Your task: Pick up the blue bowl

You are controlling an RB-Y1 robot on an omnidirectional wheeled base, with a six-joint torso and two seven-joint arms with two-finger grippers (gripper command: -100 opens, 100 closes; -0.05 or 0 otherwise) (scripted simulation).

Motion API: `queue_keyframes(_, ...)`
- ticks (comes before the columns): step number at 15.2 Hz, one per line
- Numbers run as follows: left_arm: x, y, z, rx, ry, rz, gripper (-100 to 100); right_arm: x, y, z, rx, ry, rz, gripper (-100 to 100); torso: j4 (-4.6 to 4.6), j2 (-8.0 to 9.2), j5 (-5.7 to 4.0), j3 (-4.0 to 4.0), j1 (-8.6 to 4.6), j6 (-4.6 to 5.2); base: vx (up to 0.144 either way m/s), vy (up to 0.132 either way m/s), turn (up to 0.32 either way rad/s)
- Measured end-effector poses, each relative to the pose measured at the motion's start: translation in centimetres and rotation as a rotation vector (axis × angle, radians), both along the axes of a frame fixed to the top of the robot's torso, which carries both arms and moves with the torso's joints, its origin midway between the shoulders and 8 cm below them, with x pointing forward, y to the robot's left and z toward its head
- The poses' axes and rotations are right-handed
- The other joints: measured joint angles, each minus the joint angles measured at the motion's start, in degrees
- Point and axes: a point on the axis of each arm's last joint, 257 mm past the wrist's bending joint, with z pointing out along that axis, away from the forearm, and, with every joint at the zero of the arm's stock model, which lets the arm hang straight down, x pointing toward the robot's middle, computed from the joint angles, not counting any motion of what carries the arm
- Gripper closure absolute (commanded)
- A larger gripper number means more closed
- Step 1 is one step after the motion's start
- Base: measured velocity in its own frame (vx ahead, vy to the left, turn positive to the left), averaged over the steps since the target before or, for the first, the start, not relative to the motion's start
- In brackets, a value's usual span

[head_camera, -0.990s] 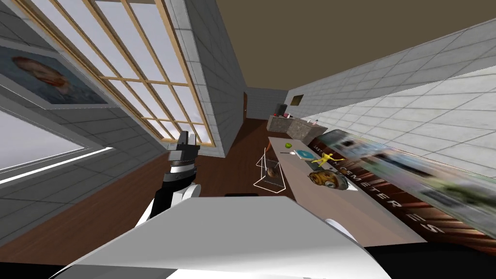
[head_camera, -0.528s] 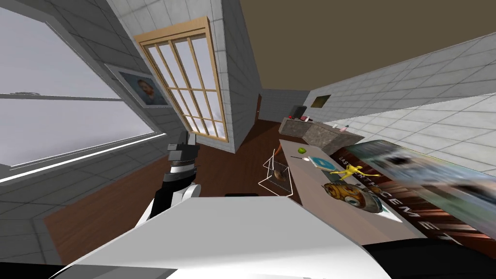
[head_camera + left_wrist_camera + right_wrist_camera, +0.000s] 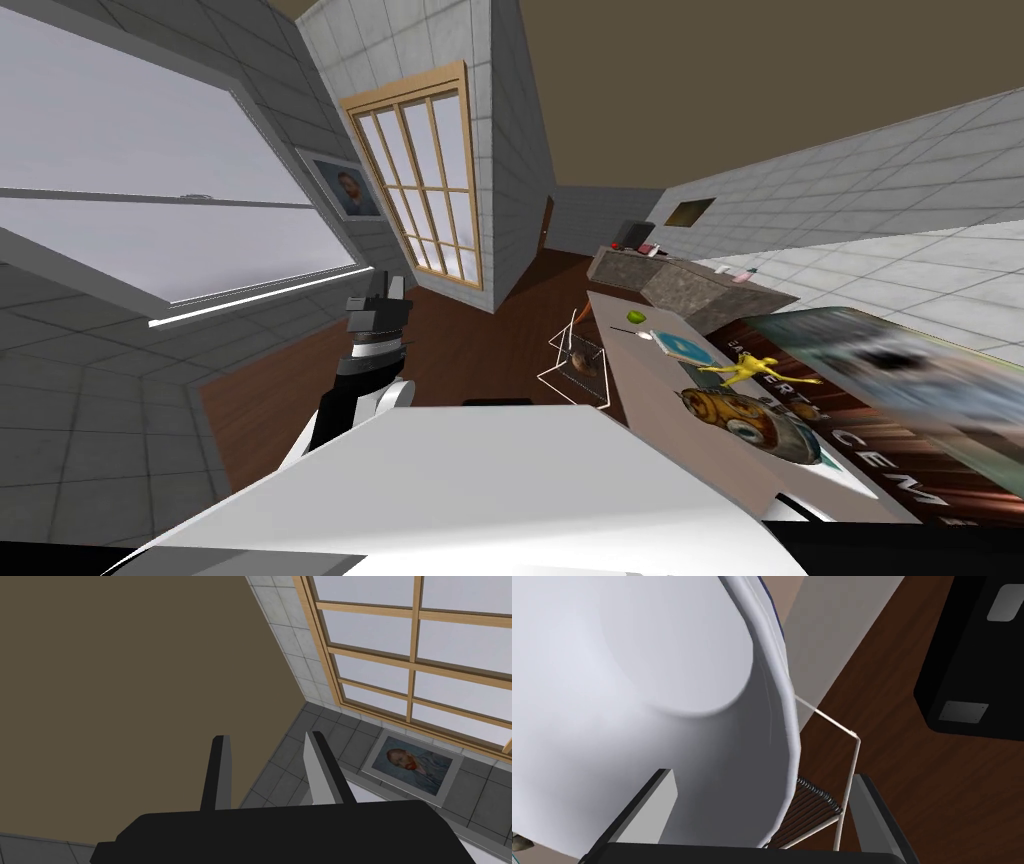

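Left gripper [image 3: 267, 745] pointed upward, fingers apart, nothing between them. Right gripper [image 3: 764, 776] was spread wide and empty, with the blue bowl right at its fingertips. Blue bowl [image 3: 683, 345] sat on the table [image 3: 648, 402], well right of the left gripper, under the right one.

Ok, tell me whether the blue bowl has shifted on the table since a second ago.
No. The blue bowl lies at the near end of the table as before; my own view turned.
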Motion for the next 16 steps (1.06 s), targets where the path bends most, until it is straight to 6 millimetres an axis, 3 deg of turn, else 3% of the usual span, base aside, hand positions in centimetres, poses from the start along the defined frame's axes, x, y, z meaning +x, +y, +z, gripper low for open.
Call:
queue_keyframes(1,0.0,0.0,0.0,0.0,0.0,0.0,0,-1.1,-1.1,0.5,-0.025,0.028,0.001,-100,-0.02,-0.07,0.0,-0.04,-0.03,0.01,0.013,-0.007,-0.077)
queue_keyframes(2,0.0,0.0,0.0,0.0,0.0,0.0,0,2.1,-0.6,0.4,-0.015,-0.018,0.037,-100,0.09,-0.21,-0.13,-0.07,-0.07,-0.29,-0.001,-0.005,-0.037)
queue_keyframes(4,0.0,0.0,0.0,0.0,0.0,0.0,0,1.2,-1.8,1.1,-0.03,0.002,0.064,-100,0.09,-0.27,-0.17,-0.09,-0.2,-0.33,0.009,-0.001,0.083)
queue_keyframes(8,0.0,0.0,0.0,0.0,0.0,0.0,0,1.0,-1.0,0.0,-0.039,0.01,0.055,-100,0.08,-0.17,-0.22,-0.05,-0.43,-0.28,-0.011,-0.028,0.018)
queue_keyframes(9,0.0,0.0,0.0,0.0,0.0,0.0,0,0.9,-1.1,0.0,-0.042,0.012,0.051,100,0.09,-0.18,-0.22,-0.05,-0.4,-0.29,-0.002,-0.006,0.0)
queue_keyframes(16,0.0,0.0,0.0,0.0,0.0,0.0,0,1.0,-1.6,0.6,-0.039,0.008,0.055,100,0.05,-0.3,-0.13,-0.13,-0.24,-0.37,0.005,0.011,-0.018)
